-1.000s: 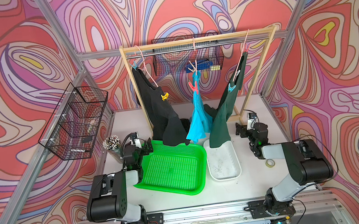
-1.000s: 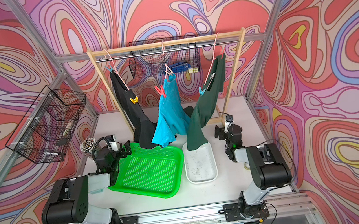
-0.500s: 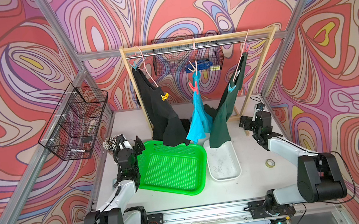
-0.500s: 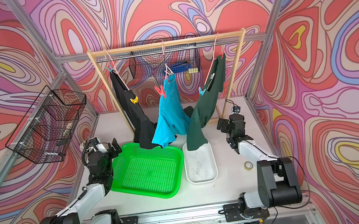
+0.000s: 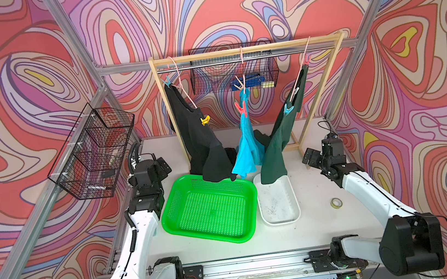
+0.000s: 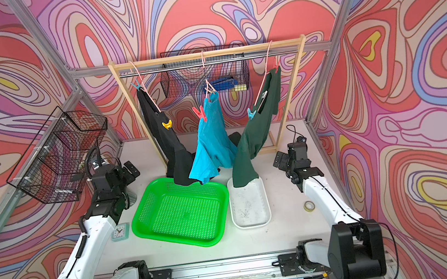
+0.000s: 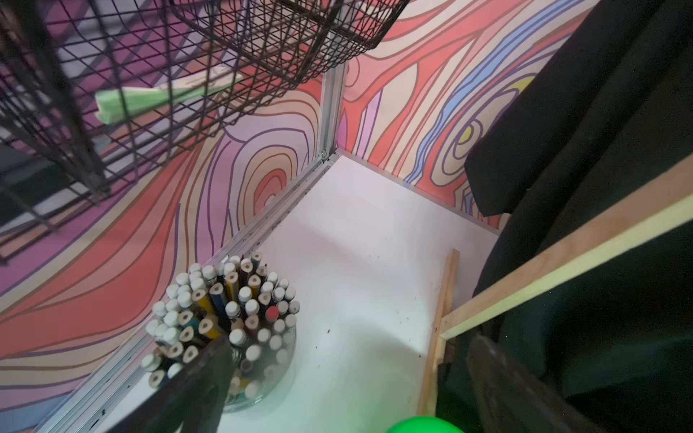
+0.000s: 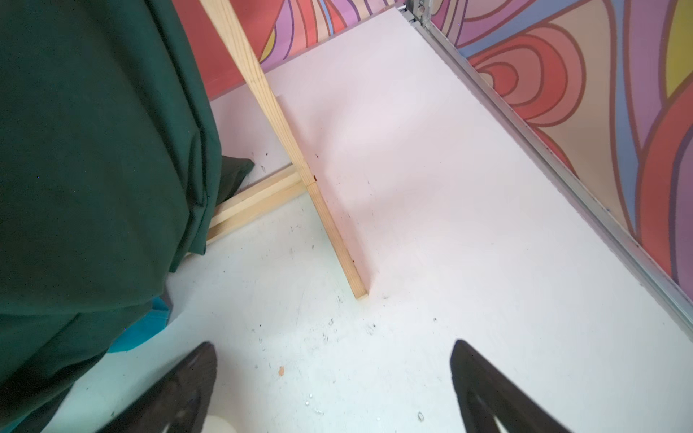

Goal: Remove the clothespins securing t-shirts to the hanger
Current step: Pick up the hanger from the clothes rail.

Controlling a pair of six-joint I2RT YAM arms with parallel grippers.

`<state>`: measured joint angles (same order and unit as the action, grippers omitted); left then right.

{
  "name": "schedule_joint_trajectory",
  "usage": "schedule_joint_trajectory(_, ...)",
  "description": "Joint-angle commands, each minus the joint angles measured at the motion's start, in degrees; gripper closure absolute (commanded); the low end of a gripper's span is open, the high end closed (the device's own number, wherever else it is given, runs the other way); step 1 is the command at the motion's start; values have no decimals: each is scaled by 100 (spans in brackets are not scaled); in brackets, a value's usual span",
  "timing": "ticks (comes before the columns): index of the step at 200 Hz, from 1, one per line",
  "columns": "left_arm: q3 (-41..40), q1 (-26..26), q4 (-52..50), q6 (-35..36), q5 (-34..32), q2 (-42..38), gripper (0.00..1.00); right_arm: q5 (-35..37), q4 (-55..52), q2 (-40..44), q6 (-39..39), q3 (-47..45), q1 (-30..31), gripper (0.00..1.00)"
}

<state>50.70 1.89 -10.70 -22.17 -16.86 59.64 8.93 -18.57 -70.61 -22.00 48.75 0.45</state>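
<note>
Three t-shirts hang on pink hangers from the wooden rack (image 5: pixel 246 50): black (image 5: pixel 199 137), turquoise (image 5: pixel 247 146), dark green (image 5: pixel 279 139). Clothespins grip them: light blue (image 5: pixel 166 81) and yellow (image 5: pixel 205 120) on the black one, pale (image 5: pixel 239 83) and red-pink (image 5: pixel 241 108) on the turquoise one, light blue (image 5: pixel 287 109) and red-pink (image 5: pixel 305 60) on the green one. My left gripper (image 5: pixel 164 167) (image 7: pixel 350 345) stands open and empty, low beside the black shirt (image 7: pixel 600 150). Right of the green shirt (image 8: pixel 93 150), my right gripper (image 5: pixel 312 158) (image 8: pixel 333 346) is open and empty over the table.
A green basket (image 5: pixel 183 196) and a white tray (image 5: pixel 295 203) lie under the shirts. A pencil cup (image 7: pixel 225 318) stands by the left gripper, below a wire basket (image 5: pixel 95 152). A tape roll (image 5: pixel 336 203), a small clock (image 6: pixel 119 232) and the rack's foot (image 8: pixel 326 217) are on the table.
Both arms have unfolded and stretched toward the back, carrying the grippers out beside the rack's posts. Both grippers stay open. Shirts and clothespins have not moved.
</note>
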Motion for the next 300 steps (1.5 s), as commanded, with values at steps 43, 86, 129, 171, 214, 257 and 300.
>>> schedule_joint_trajectory(43, 1152, 22, -2830, 382, 1267, -416, 0, -505, -1009, 66, 55, 577, 25, 2)
schedule_joint_trajectory(86, 2084, 22, -3984, 700, 2113, -372, 0, -961, -1266, 193, 47, 653, 25, 2)
schedule_joint_trajectory(129, 2832, 22, -4465, 690, 3090, -373, 0, -990, -1457, 370, 94, 585, 24, 2)
schedule_joint_trajectory(171, 3321, 22, -4576, 493, 3687, -443, 0, -1104, -1626, 451, 110, 558, 18, 2)
schedule_joint_trajectory(214, 3703, -28, -4347, 97, 4275, -487, 0, -1239, -1660, 452, 66, 493, 24, 2)
schedule_joint_trajectory(257, 4239, -386, -4245, -215, 4408, -399, 0, -1367, -1640, 384, 11, 442, 22, 2)
schedule_joint_trajectory(300, 4546, -1087, -4009, -557, 4382, 18, 0, -1329, -1589, 382, -5, 445, 22, 2)
